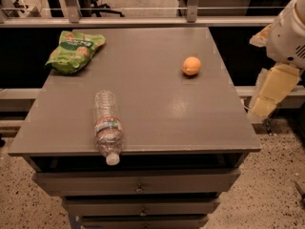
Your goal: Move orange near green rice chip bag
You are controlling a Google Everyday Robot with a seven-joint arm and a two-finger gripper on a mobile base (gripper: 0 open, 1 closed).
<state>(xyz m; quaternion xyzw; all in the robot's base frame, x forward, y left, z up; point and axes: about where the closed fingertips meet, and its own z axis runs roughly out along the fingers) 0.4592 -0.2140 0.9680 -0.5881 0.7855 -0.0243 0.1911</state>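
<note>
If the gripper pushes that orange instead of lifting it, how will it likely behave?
The small round orange fruit sits free on the flat grey tabletop, so a push would probably send it rolling. Its smooth matte skin looks firm and would likely tolerate a squeeze. The gripper hangs beside the table, apart from the fruit.

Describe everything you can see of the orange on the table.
The orange is small and round, evenly orange, with a smooth, matte-looking skin. It looks whole and rests on the grey table top, toward the back right, with a small shadow under it. Only the table touches it. The gripper hangs beyond the table's right edge, apart from the fruit.
</note>
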